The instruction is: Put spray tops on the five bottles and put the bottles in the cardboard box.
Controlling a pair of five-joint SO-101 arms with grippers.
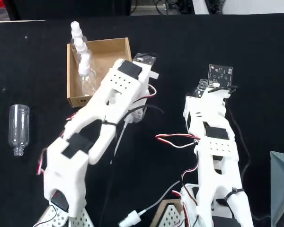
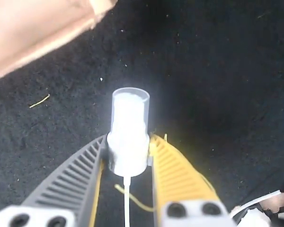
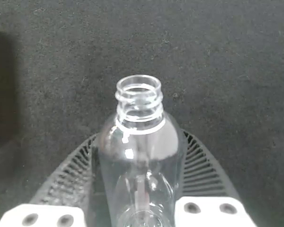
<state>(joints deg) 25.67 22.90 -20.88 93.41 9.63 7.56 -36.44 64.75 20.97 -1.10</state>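
My left gripper clamps a spray top while my right gripper grasps an open bottle neck-up, ready for capping, I judge.

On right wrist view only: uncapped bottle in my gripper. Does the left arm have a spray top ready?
Observer: Yes. The left gripper is shut on a spray top, with its tube hanging between the fingers.
Operator: How many are boxed?
Observer: Three capped bottles lie in the cardboard box.
Operator: And the fifth bottle?
Observer: A spare bottle with no top lies on the table, left of the box.
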